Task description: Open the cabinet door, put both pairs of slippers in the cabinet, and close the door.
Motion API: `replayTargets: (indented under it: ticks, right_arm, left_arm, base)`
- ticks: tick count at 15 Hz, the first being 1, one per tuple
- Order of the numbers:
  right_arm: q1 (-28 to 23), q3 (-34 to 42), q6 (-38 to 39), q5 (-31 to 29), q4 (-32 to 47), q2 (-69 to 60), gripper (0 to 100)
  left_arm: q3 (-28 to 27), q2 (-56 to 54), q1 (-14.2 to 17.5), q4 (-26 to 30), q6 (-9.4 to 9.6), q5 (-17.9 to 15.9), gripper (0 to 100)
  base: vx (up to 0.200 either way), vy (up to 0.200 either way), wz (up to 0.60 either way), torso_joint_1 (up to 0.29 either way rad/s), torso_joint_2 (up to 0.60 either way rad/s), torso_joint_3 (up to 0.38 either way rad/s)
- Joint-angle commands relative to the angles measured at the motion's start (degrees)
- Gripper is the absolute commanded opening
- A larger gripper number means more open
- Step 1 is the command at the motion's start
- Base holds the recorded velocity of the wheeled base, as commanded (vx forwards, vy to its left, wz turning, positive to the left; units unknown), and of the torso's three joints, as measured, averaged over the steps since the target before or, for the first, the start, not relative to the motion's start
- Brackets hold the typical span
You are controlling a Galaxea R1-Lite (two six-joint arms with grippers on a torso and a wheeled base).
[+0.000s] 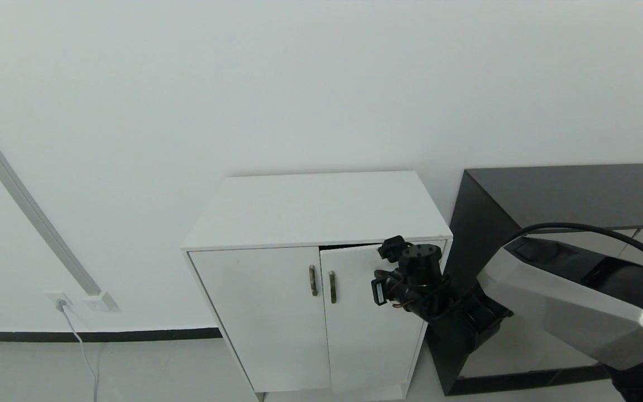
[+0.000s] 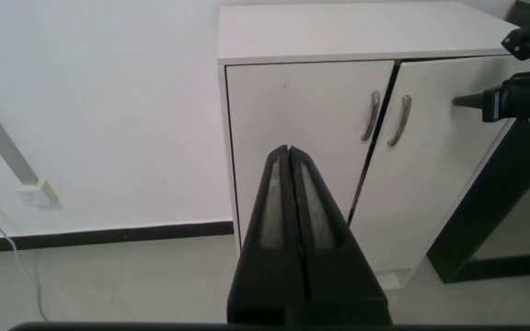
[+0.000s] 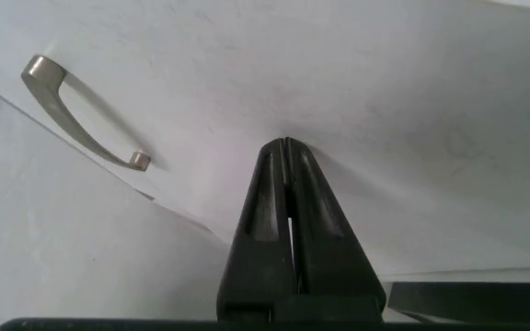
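Standing slightly ajar, cabinet point(image 1: 316, 209) right door point(image 1: 372, 335), right gripper point(image 3: 286, 145) at it

A low white two-door cabinet point(image 1: 316, 209) with a flat top stands against the white wall point(image 1: 299, 84). Its left door point(image 1: 260, 318) is shut. Its right door point(image 1: 366, 340) hangs slightly ajar, with a dark gap under the top. Upright brushed-metal bar handles point(image 1: 332, 286) flank the centre seam.
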Motion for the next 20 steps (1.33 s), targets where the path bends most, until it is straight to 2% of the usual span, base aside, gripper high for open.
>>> replayTargets:
  ticks: [1, 16, 20]
  right_arm:
    - [-0.05, -1.42, 0.09, 0.01, 0.71, 0.41, 0]
    - [-0.84, -3.08, 0.09, -0.08, 1.59, 0.49, 0]
    - [-0.32, 6.50, 0.26, -0.25, -0.35, -7.50, 0]
  left_arm:
    - [0.07, 0.00, 0.00, -0.01, 0.00, 0.07, 0]
    - [-0.01, 0.00, 0.00, -0.01, 0.00, 0.07, 0]
    - [-0.01, 0.00, 0.00, -0.01, 0.08, -0.01, 0]
  base:
    - [0.000, 0.000, 0.00, 0.000, 0.00, 0.000]
    - [0.000, 0.000, 0.00, 0.000, 0.00, 0.000]
    - [0.000, 0.000, 0.00, 0.000, 0.00, 0.000]
